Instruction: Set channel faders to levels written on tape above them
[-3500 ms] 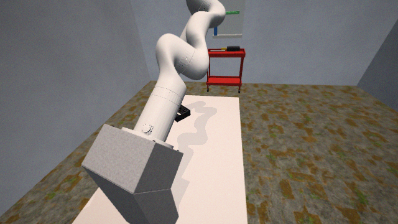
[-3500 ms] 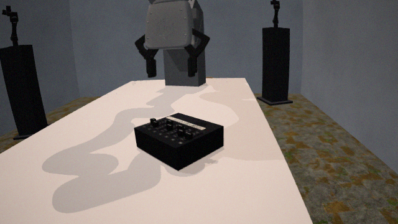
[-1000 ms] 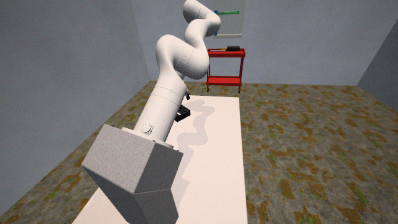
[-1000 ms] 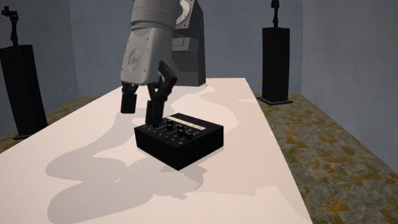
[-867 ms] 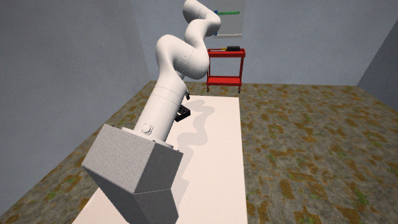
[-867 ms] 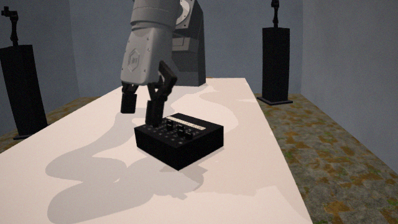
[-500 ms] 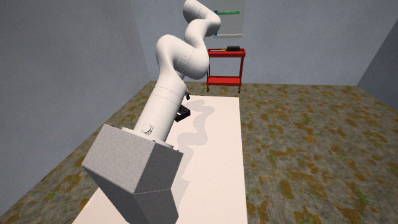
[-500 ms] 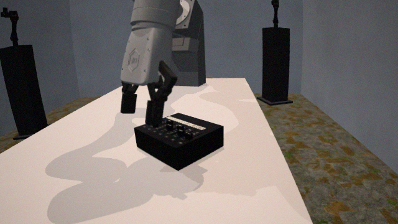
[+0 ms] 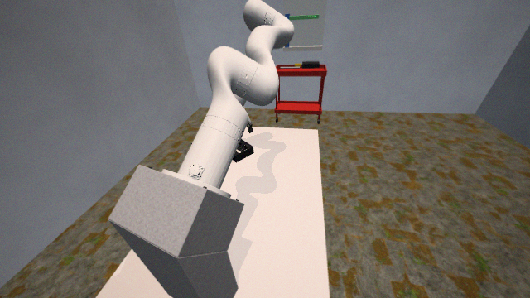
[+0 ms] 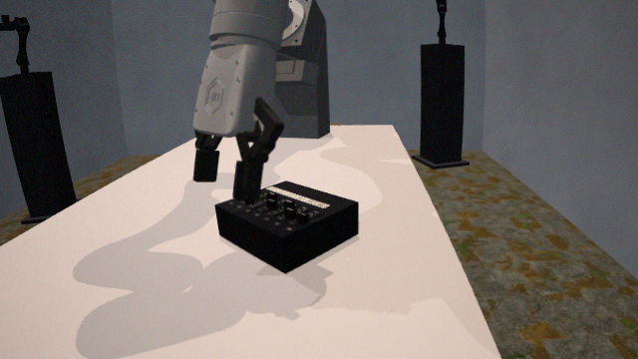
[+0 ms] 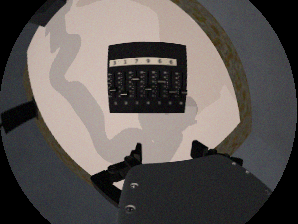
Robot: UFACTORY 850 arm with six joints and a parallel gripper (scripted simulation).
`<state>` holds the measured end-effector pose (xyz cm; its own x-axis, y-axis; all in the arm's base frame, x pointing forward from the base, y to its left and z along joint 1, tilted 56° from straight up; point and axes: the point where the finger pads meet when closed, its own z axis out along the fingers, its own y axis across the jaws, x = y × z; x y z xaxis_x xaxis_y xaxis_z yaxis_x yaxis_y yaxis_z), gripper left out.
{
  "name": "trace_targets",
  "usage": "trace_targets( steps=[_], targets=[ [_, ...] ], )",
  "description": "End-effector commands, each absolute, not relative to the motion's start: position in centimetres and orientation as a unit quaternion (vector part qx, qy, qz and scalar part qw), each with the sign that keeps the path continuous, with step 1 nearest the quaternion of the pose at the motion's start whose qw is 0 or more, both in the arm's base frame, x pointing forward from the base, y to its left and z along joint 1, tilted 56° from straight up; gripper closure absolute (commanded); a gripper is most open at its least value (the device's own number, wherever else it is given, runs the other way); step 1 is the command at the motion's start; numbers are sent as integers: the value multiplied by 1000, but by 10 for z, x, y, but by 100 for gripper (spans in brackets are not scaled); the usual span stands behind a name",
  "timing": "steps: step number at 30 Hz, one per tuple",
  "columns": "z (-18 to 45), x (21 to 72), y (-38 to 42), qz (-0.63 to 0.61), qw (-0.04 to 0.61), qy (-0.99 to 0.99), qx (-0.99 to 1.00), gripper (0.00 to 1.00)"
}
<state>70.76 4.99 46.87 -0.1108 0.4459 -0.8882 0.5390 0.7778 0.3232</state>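
White arm (image 9: 232, 103) leans over the table (image 9: 286, 215).

We see the lighting desk (image 10: 291, 226), a low black box, lying flat on the white table (image 10: 399, 279), turned at an angle to its edges. A pale strip of tape (image 11: 144, 62) runs along its far side above a row of fader slots, the caps (image 10: 272, 200) at differing heights.

Below my open fingers, a long white table (image 10: 409, 279) carries one black lighting desk (image 10: 299, 234), lying flat near the table's middle, my shadow beside it.
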Motion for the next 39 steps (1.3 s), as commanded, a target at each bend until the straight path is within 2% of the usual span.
trace_targets(
  steps=[1, 6, 9, 11, 19, 34, 39],
  targets=[
    [467, 703, 53, -46, 574, 752, 321, 0],
    [441, 660, 76, -98, 524, 819, 215, 0],
    [441, 660, 76, -98, 524, 819, 215, 0],
    [427, 636, 88, -120, 495, 847, 152, 0],
    [407, 599, 105, -147, 451, 879, 52, 0],
    [406, 599, 105, -145, 450, 879, 54, 0],
    [406, 633, 87, -82, 466, 863, 176, 0]
  ],
)
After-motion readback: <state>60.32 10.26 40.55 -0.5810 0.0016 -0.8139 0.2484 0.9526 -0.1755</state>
